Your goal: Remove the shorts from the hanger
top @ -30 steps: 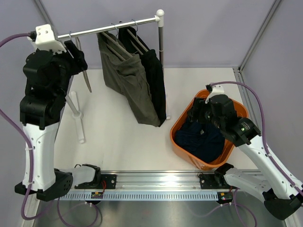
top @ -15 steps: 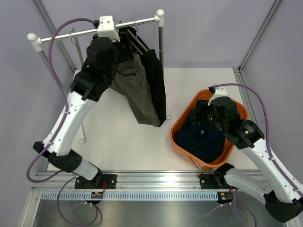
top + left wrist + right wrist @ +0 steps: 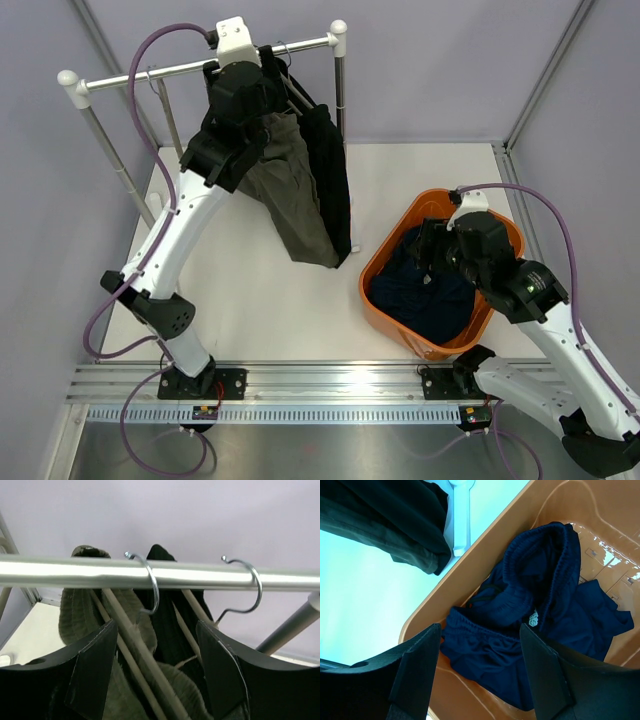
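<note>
olive-grey soft fabric shorts (image 3: 292, 200): draped over one of the wooden hangers with wire hooks (image 3: 131, 630) on the silver metal rail (image 3: 60, 573); by my judgement the next pair to come off.
black fabric shorts (image 3: 328, 170): on the neighbouring hanger, touching the olive-grey pair.
navy blue fabric shorts (image 3: 530, 605): crumpled in the orange plastic basket (image 3: 432, 348), off the rail.
left claw (image 3: 156, 645): up at the rail, jaws spread wide either side of the hanger bars and olive cloth, clamping nothing.
right claw (image 3: 480, 635): over the basket, jaws apart and empty.
handling: probably light, limp and stretchy; not fragile, but it may drag the hanger along.
hold: pinch a bunched fold near the hanger bar and draw it off along the bar; a grip low on the leg would likely only stretch it.
</note>
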Controlling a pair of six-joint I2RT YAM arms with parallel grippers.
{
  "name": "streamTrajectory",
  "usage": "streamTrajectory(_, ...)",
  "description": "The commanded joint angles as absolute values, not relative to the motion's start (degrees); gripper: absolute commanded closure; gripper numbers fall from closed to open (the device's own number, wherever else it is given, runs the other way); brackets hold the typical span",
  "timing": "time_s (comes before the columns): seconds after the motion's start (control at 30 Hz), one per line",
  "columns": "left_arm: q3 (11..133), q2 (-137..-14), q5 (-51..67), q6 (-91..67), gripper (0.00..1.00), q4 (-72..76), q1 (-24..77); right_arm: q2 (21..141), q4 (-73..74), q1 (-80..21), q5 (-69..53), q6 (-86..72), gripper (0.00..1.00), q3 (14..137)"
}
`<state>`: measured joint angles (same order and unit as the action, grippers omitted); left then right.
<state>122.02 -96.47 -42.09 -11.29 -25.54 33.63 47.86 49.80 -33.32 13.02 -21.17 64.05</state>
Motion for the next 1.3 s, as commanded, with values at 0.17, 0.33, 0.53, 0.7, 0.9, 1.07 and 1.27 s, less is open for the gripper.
streamTrajectory(0.17,131.5,-103.6,-39.4,-18.2,0.37,-31.5,30.2,47.1,50.7,-33.2,14.1,-19.8,0.27,65.8)
streamTrajectory(0.33,130.7,-103.7,-37.6,-20.5,0.38,-34.7,29.0,46.9,50.5,-33.2,14.0,-19.6,0.27,65.0)
streamTrajectory(0.53,132.0,-104.4,-34.5,-21.7,0.42,-39.0,27.0,47.3,49.6,-33.2,13.0,-20.1,0.27,63.5)
streamTrajectory(0.7,132.4,-104.9,-31.7,-21.9,0.45,-42.8,25.6,47.5,49.1,-33.2,12.3,-20.3,0.27,63.3)
streamTrajectory(0.9,131.7,-102.8,-30.5,-20.5,0.49,-44.3,25.0,47.5,49.1,-33.2,12.0,-20.4,0.27,63.1)
streamTrajectory(1.07,132.1,-101.3,-31.2,-18.7,0.49,-45.3,25.0,47.5,48.7,-33.2,11.3,-20.7,0.27,62.7)
streamTrajectory(1.27,132.7,-100.9,-30.4,-16.4,0.5,-47.7,25.0,47.5,48.3,-33.2,10.8,-20.9,0.27,62.4)
